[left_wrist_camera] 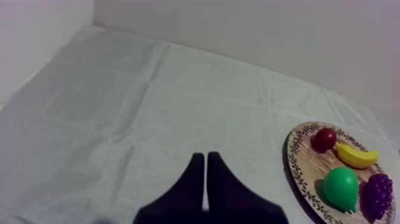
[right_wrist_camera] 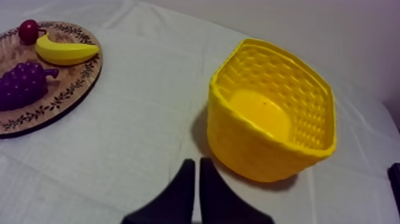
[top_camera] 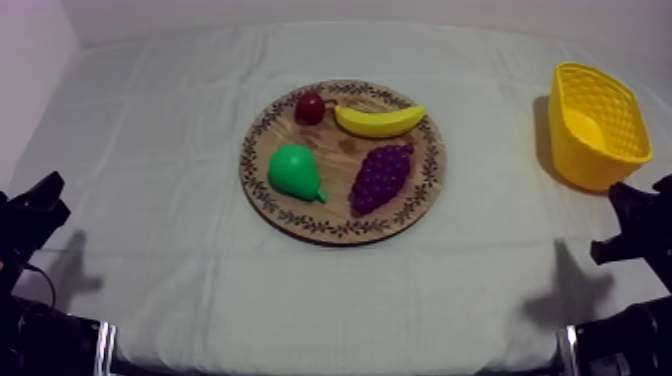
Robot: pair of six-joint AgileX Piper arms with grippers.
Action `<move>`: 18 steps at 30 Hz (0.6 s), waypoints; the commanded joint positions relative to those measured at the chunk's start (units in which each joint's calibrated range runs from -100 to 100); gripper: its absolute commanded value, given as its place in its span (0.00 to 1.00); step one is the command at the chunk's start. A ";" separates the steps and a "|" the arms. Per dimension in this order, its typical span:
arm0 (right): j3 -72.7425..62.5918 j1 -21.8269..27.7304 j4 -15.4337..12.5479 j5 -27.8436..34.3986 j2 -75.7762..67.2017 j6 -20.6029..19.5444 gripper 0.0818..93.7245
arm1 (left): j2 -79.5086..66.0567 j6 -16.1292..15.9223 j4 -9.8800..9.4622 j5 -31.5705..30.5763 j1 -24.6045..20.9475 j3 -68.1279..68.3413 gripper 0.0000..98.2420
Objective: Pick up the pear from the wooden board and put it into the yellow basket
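The green pear (top_camera: 295, 172) lies on the left part of the round wooden board (top_camera: 330, 228) in the middle of the table, beside the purple grapes (top_camera: 381, 177). My left gripper (top_camera: 52, 196) rests low at the table's left edge, far from the board. In the left wrist view its fingers (left_wrist_camera: 205, 170) lie together as a narrow wedge over bare cloth, with the pear (left_wrist_camera: 340, 188) off to the side. My right gripper (top_camera: 618, 200) sits low at the right, just in front of the yellow basket (top_camera: 585, 165). It (right_wrist_camera: 196, 173) is shut on nothing, close to the basket's wall (right_wrist_camera: 250, 149).
A banana (top_camera: 378, 121) and a small red fruit (top_camera: 310, 107) lie on the board's far side. Nothing lies inside the basket. Bare cloth stretches between the board and the basket.
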 commanded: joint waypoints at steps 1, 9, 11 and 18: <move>0.03 0.00 -0.02 -0.01 -0.01 0.00 0.00 | 0.00 0.01 0.01 -0.01 -0.01 0.05 0.00; 0.03 0.59 -0.98 -0.15 -0.01 -2.23 0.01 | 0.00 0.01 0.01 -0.01 -0.01 0.05 0.00; -0.16 1.47 -2.64 -0.45 -0.01 -0.96 0.01 | 0.00 0.01 0.01 -0.01 -0.01 0.05 0.00; -6.03 4.27 -10.34 -1.24 5.17 6.99 0.01 | 0.00 0.01 0.01 -0.01 -0.01 0.05 0.00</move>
